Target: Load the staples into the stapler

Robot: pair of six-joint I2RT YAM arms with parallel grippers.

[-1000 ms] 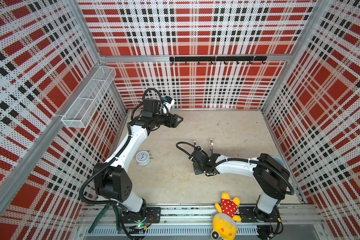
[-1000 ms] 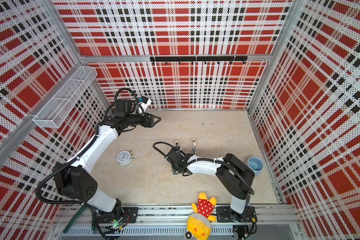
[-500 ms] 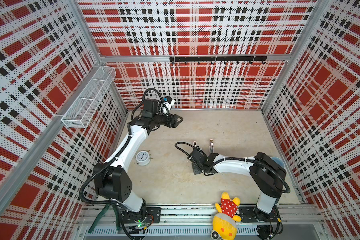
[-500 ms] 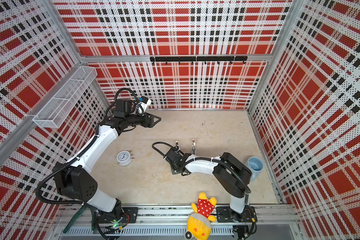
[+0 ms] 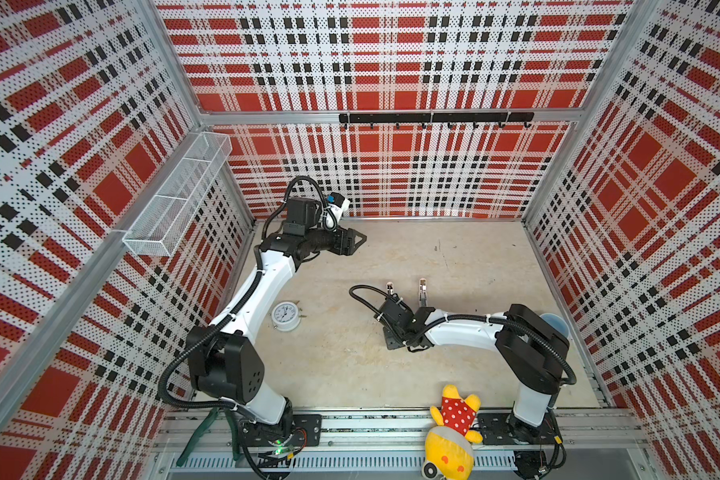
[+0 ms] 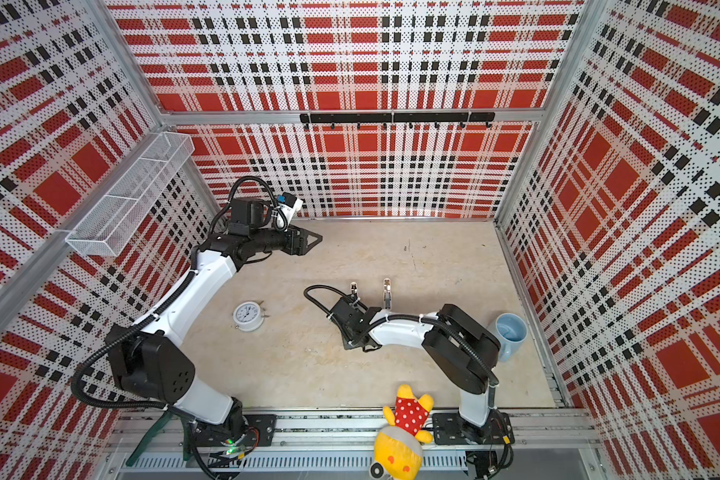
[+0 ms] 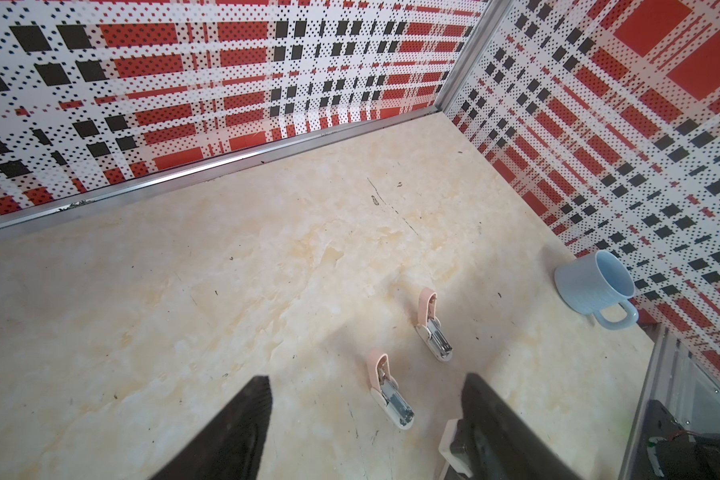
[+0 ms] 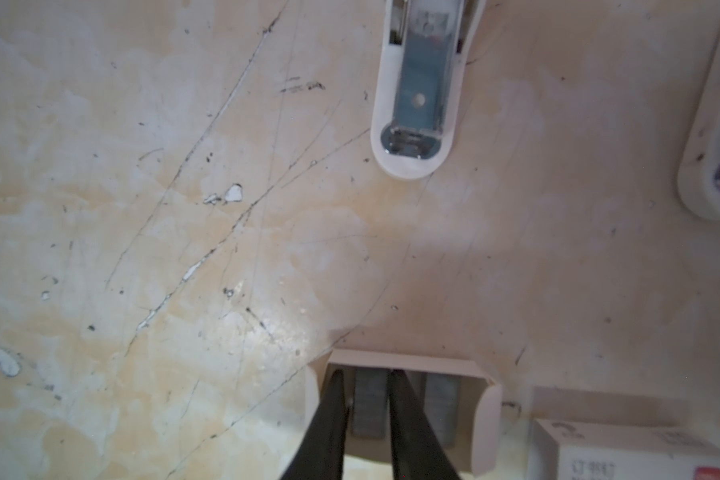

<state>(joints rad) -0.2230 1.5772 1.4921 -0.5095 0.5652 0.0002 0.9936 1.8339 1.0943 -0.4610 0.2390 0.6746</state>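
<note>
Right pincer [image 8: 366,374] is still open around one staple strip [image 8: 368,411] lying in the white card tray [image 8: 489,415] on the bench [image 8: 184,249], second strip [image 8: 441,405] beside it; I'd keep the grip square and lift straight up so the strip neither snaps nor drags the tray. Strip looks thin, flat, dull grey. Beyond the tray the stapler [image 8: 418,95] sits hinged open, magazine bare; left pincer [image 5: 360,240] hangs spread and empty, well apart.
</note>
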